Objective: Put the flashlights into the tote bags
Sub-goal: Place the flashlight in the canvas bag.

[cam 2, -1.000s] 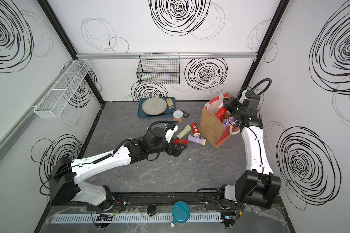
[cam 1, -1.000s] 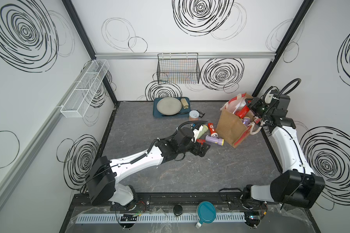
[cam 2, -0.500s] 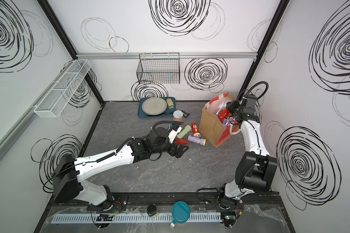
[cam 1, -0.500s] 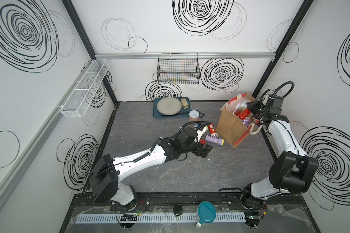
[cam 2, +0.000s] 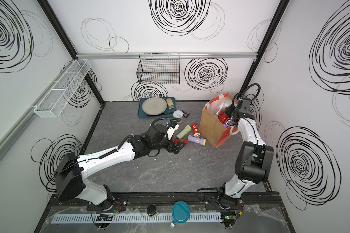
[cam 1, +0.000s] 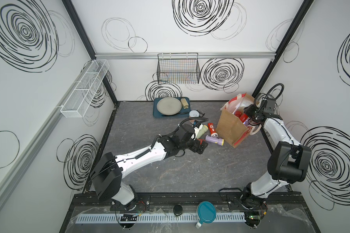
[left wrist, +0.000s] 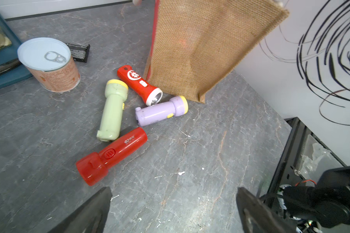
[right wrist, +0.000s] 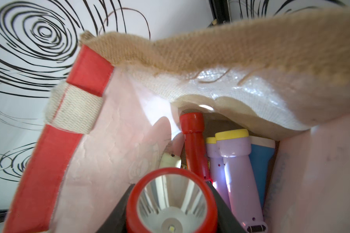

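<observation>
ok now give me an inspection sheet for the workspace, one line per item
surface: grey marbled table, a few white flecks
job's things: tote bag stands open with flashlights inside; pale green flashlight, orange-red flashlight, lilac flashlight and red flashlight lie on the table beside it
clutter: tin, tray with plate, small black object
grippers: left gripper open, near the red flashlight; right gripper in the bag, shut on a red-headed flashlight
cables: left hose and right hose loop above the wrists
surroundings: wire basket and mesh shelf on the walls
</observation>
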